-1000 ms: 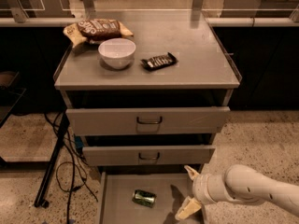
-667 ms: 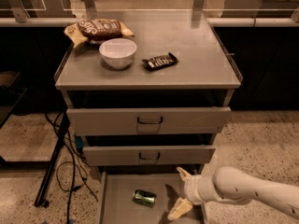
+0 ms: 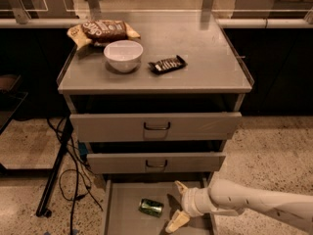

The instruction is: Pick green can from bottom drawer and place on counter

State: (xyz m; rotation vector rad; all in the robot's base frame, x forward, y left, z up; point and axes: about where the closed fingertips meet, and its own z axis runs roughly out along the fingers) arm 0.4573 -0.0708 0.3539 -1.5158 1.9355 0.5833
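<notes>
The green can lies on its side on the floor of the open bottom drawer. My gripper is inside the drawer just right of the can, its two cream fingers spread apart, one up at the back and one down at the front, holding nothing. A small gap remains between the fingers and the can. The white arm reaches in from the lower right. The counter is the grey top of the cabinet above.
On the counter stand a white bowl, a black candy bar wrapper and a brown snack bag. Two upper drawers with loop handles sit slightly open. Cables and a black stand leg lie left of the cabinet.
My gripper has moved left across the bottom drawer, closer to the green can. The can has not moved.
</notes>
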